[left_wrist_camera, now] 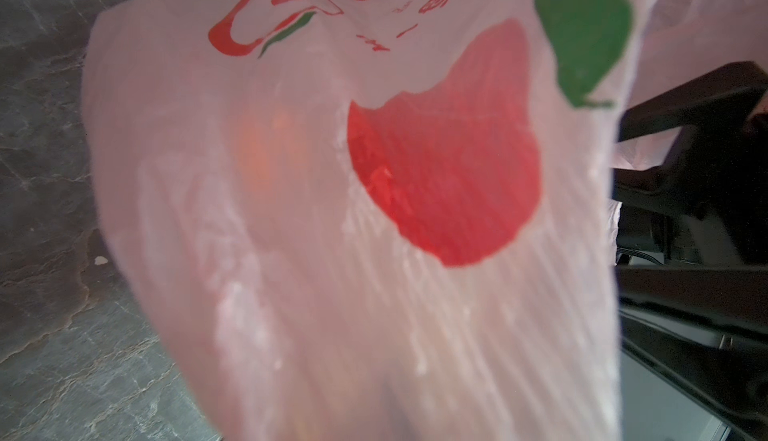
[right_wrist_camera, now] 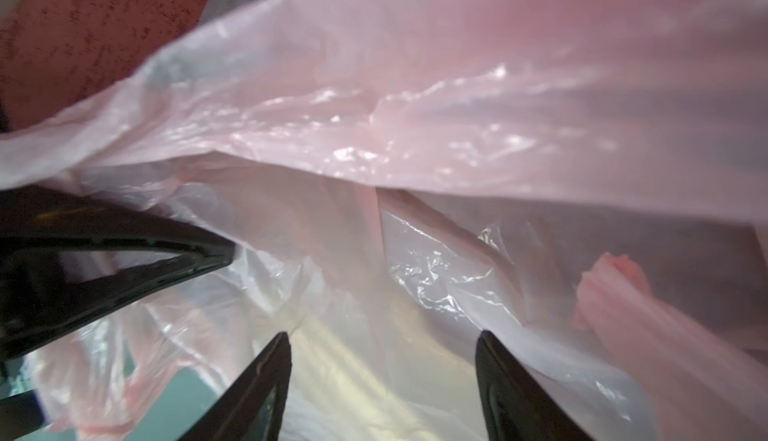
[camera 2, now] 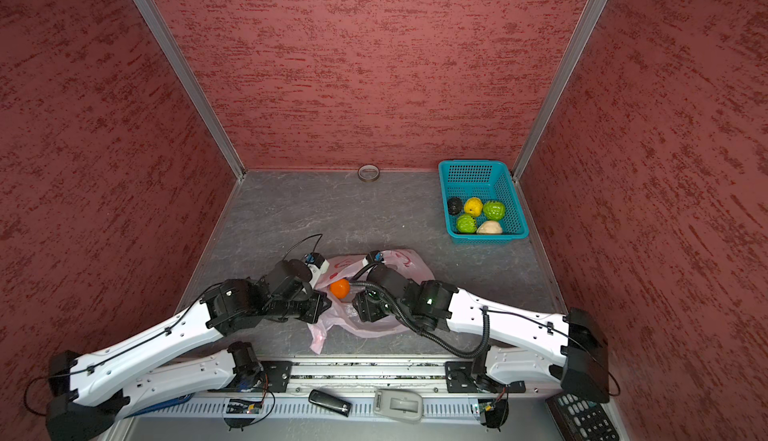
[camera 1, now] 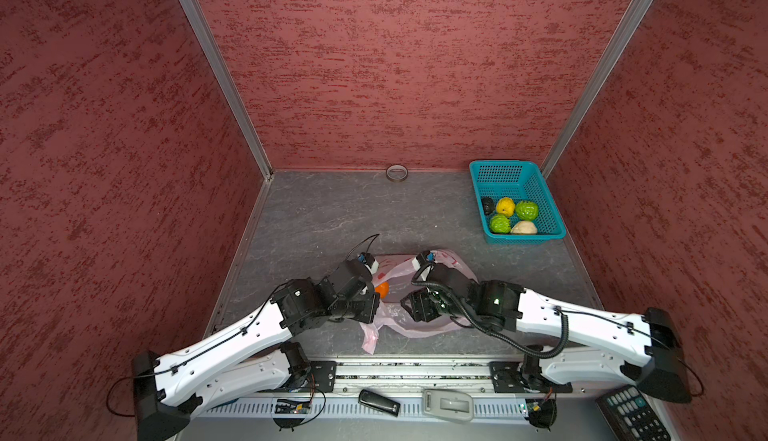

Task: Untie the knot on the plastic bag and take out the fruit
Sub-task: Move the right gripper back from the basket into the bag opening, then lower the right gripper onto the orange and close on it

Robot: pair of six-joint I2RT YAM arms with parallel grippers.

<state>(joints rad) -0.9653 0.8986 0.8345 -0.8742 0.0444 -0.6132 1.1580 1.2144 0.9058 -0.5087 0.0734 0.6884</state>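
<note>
1. The bag (camera 1: 397, 263) (camera 2: 405, 266) is laid crumpled on the grey surface (camera 1: 324, 218), near its front edge and between the two end effectors.
2. The left end effector (camera 1: 376, 309) (camera 2: 328, 304) is closed on the bag. In the left wrist view the bag (left_wrist_camera: 332, 260) is drawn taut toward the camera and the fingers are hidden.
3. The right end effector (right_wrist_camera: 382, 335) (camera 1: 405, 304) is held open. Its fingers (right_wrist_camera: 266, 385) are set apart, with bag (right_wrist_camera: 457, 86) plastic lying ahead of them.
4. An orange fruit (camera 1: 382, 289) (camera 2: 340, 288) is seen at the bag's mouth, between the two end effectors.
5. Five fruits are held in the teal basket (camera 1: 498, 177) at the right rear corner, well apart from the bag: black (camera 1: 487, 205), yellow (camera 1: 505, 206), two green (camera 1: 527, 210) (camera 1: 499, 223) and beige (camera 1: 523, 228).
6. A bunched pink twist (right_wrist_camera: 611, 289) is seen near the right end effector. Whether it is the knot cannot be told.
</note>
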